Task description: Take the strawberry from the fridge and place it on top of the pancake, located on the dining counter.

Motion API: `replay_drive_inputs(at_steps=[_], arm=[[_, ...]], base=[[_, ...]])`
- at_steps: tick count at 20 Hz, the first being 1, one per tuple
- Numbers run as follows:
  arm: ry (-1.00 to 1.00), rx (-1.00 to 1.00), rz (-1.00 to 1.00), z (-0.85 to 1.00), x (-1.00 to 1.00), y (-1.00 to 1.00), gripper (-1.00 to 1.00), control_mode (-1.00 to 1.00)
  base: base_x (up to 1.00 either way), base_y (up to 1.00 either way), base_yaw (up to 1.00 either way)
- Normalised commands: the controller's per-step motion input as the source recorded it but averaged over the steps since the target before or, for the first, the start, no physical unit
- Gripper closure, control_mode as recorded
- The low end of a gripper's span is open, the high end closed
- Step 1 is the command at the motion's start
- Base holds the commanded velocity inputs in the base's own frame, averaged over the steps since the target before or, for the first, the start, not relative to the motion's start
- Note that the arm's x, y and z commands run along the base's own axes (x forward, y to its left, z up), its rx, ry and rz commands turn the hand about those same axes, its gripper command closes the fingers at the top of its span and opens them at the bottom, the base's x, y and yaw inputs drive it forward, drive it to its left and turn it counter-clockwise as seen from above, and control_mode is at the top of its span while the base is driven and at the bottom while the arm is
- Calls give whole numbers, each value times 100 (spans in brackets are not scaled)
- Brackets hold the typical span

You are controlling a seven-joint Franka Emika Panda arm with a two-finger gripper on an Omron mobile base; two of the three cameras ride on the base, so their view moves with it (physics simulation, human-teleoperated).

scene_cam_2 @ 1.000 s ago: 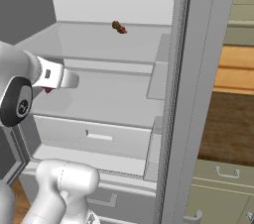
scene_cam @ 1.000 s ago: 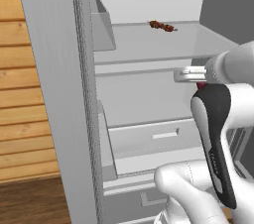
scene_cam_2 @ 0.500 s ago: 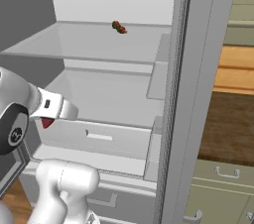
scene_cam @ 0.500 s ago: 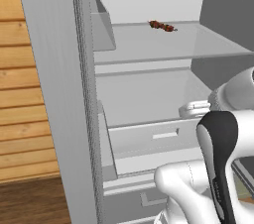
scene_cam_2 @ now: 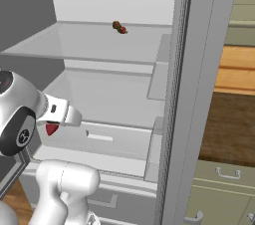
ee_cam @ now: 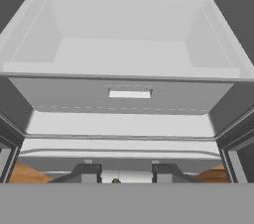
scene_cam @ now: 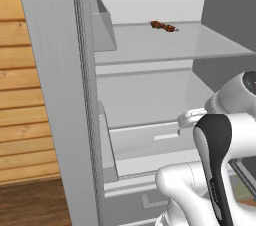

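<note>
Plainly, the gripper point(ee_cam: 119, 174) is about half open, and what it pinches looks like the strawberry point(scene_cam_2: 51, 129): in the right base view a small bright-red lump hangs just under the white hand, and in the hand view a tiny greenish speck sits between the two dark fingertips, probably its leafy cap. That puts the berry outside the fridge point(scene_cam_2: 174, 69), in front of its open lower half, about level with the pull-out drawer point(ee_cam: 129, 94) and well below the upper shelf. On that shelf, deep inside the fridge, lies a dark red-brown strip point(scene_cam_2: 119, 27), which is not the fruit wanted. The pancake and the counter lie somewhere away from the fridge, so the carry is not yet done. As for handling, I judge the berry very light, soft and easily bruised, with a rounded skin that may slide or roll between flat pads. A gentle pinch across its widest part, below the cap, seems the sound hold, and a harder squeeze would likely crush it or squirt it out. Being so small, it could slip loose during a wide swing away from the fridge, so slow, level travel seems wise.
</note>
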Motion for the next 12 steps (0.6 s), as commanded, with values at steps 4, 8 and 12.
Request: replay_drive_inputs(at_steps=[4, 8, 12], arm=[[0, 0, 0, 0, 0, 0, 100, -100], [0, 0, 0, 0, 0, 0, 100, -100], [0, 0, 0, 0, 0, 0, 100, 100]], base=[[0, 0, 0], [0, 0, 0], [-6, 2, 2]])
